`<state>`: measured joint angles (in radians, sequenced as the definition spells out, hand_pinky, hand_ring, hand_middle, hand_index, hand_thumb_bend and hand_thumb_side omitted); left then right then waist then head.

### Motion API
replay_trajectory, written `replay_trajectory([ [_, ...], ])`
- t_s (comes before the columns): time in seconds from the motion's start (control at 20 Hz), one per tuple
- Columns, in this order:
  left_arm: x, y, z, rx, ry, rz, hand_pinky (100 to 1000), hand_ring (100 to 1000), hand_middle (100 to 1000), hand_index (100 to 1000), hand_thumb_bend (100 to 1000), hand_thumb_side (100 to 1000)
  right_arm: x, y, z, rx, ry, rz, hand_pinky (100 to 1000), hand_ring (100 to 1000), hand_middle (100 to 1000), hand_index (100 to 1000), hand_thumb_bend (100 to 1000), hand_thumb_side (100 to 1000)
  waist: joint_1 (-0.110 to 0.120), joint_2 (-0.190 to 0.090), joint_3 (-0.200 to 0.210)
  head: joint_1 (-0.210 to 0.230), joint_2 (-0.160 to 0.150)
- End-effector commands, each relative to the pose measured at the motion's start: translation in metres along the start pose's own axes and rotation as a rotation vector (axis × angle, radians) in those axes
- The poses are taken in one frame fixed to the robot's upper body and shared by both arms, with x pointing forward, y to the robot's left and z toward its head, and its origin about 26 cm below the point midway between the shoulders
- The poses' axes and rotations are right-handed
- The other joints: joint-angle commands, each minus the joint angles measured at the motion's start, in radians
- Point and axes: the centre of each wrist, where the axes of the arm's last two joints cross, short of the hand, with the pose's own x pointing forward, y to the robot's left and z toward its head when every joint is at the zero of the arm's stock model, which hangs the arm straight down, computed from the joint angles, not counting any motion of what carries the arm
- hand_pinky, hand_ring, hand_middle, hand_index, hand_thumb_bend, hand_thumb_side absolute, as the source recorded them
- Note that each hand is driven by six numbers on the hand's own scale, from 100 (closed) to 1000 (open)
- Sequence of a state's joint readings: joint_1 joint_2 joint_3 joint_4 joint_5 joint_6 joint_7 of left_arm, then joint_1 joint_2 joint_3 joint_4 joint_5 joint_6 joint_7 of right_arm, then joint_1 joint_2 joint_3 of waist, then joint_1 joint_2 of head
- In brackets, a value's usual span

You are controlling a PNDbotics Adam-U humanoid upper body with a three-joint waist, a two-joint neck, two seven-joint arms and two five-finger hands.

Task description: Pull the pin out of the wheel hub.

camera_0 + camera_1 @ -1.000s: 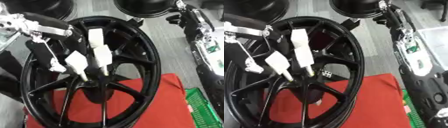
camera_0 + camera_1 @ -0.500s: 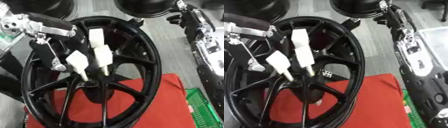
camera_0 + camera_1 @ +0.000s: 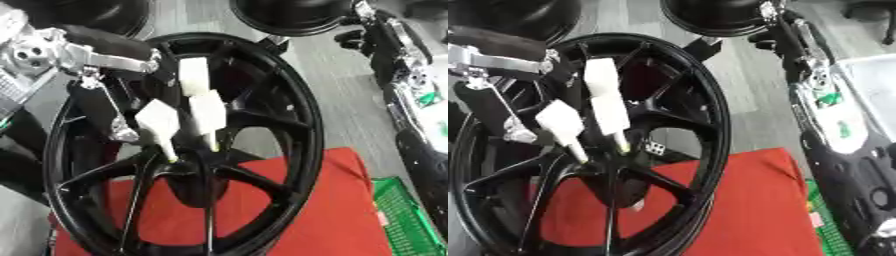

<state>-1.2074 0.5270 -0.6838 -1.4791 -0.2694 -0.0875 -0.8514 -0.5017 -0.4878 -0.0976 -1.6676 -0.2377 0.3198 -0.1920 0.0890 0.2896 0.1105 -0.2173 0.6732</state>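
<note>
Grey floor (image 3: 346,95) under everything. Red mat (image 3: 306,215) spread on floor, black wheel (image 3: 289,130) held up above it (tilted, rim clear of mat). Green basket (image 3: 407,215) just beside mat, right edge.

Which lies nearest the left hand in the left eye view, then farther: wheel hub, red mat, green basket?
From the left hand:
1. Wheel hub, directly beneath its fingertips.
2. Red mat, lower right under the wheel.
3. Green basket, far right edge.

A workshop: black wheel rims (image 3: 289,125) on grey flooring (image 3: 337,90).
</note>
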Motion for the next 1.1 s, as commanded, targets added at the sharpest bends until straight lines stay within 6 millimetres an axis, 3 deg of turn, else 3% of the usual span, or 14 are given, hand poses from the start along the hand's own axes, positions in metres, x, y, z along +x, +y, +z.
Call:
replay_trajectory([
  [0.05, 0.004, 0.011, 0.006, 0.028, 0.012, -0.046, 627, 622, 561, 609, 429, 100, 0.010, -0.003, -0.003, -0.005, -0.032, 0.013, 764, 631, 682, 722, 100, 686, -0.006, -0.018, -0.001, 0.003, -0.016],
  [0.65, 0.005, 0.010, 0.005, 0.055, 0.025, -0.059, 585, 578, 489, 465, 368, 100, 0.010, -0.004, -0.003, -0.005, -0.032, 0.013, 763, 631, 683, 722, 100, 686, -0.006, -0.017, -0.001, 0.005, -0.015],
  [1.1, 0.011, 0.017, 0.017, 0.107, 0.023, -0.053, 576, 572, 478, 436, 390, 100, 0.010, -0.005, -0.002, -0.009, -0.031, 0.014, 762, 631, 683, 722, 100, 686, -0.005, -0.018, 0.001, 0.004, -0.016],
])
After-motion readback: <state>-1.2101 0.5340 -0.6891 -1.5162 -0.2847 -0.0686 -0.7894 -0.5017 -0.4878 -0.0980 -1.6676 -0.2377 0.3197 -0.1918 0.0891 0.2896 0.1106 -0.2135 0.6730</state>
